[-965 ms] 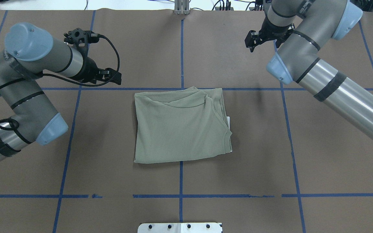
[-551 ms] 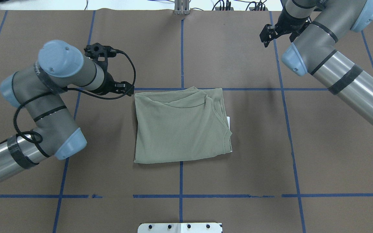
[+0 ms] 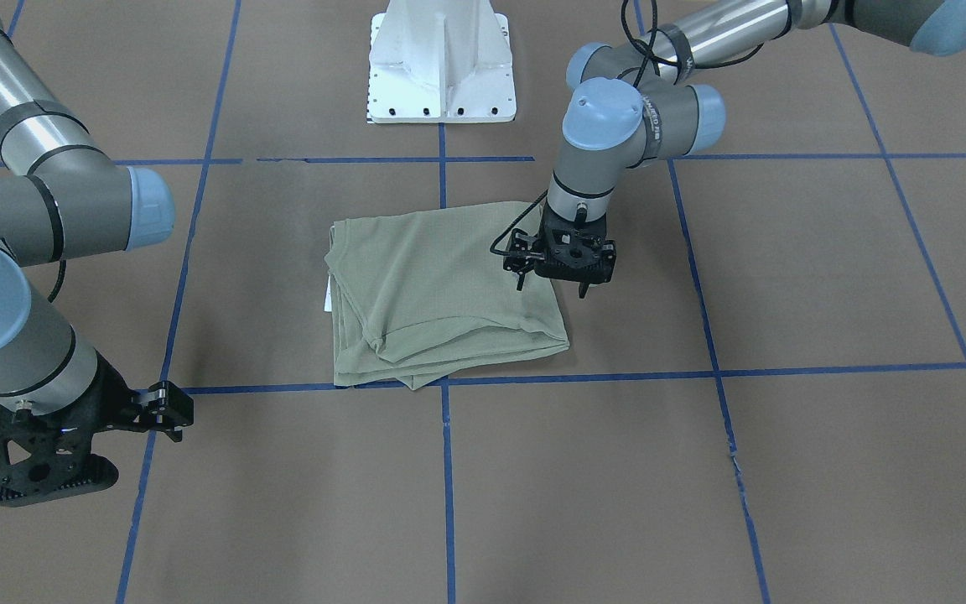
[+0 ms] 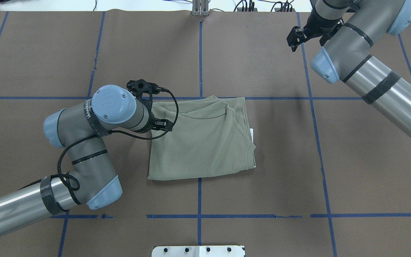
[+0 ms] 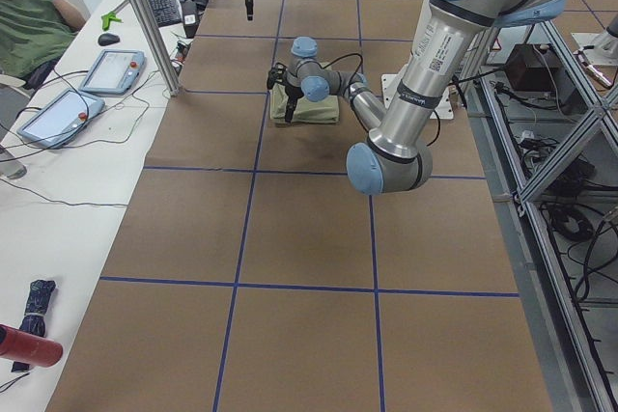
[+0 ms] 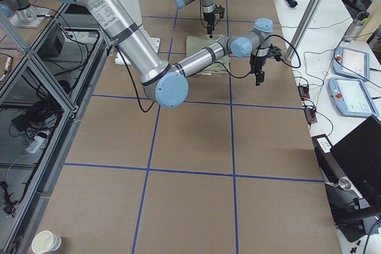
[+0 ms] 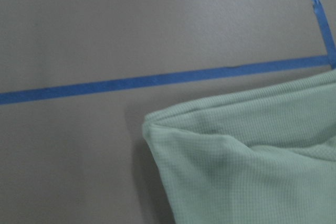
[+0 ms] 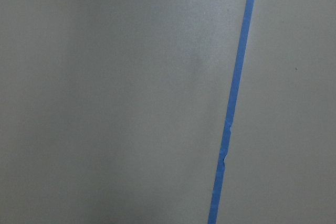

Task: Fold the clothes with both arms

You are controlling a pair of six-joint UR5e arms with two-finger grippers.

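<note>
The brown paper-covered table, gridded in blue tape, carries the shirt at its centre, folded into a roughly square packet. Its smooth folded edge faces left, and its stacked loose edges and collar face right. The right arm reaches to the far right, well apart from the cloth, and the right gripper looks parted and empty over bare paper. The left arm is plainly the nearer: the left gripper hangs fingers-down and spread, holding nothing, right over the shirt's far-left corner. I judge a grasp there needs only a descent, with nothing between. The white pedestal base stands clear at the near edge. A hang tag peeks out on the right.
</note>
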